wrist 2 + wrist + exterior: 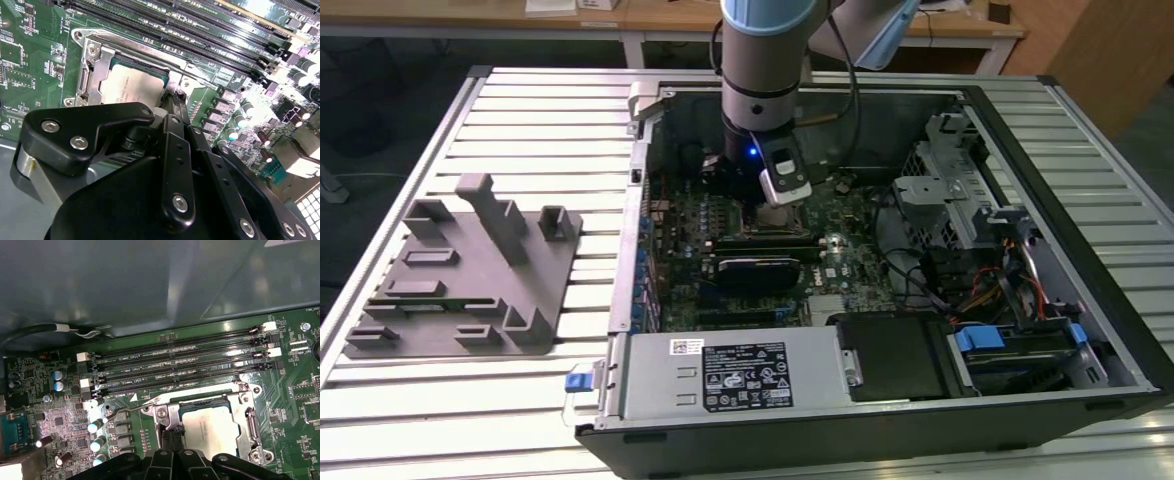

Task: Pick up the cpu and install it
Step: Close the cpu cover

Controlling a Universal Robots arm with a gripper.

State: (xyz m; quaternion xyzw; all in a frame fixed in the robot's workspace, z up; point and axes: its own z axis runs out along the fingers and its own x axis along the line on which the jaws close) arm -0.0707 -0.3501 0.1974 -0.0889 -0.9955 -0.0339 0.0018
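Pincer (pixel 172 434) hangs low inside the case, its tip just beside the cpu (pixel 212 427), and it is clenched on nothing. In both wrist views the cpu lies flat within the socket (pixel 251 426) frame, so I judge the seating step is in hand. Any move from here calls for a straight, gentle path that does not nudge it.

Silvery cpu (pixel 132 87) — green motherboard (pixel 35 65)
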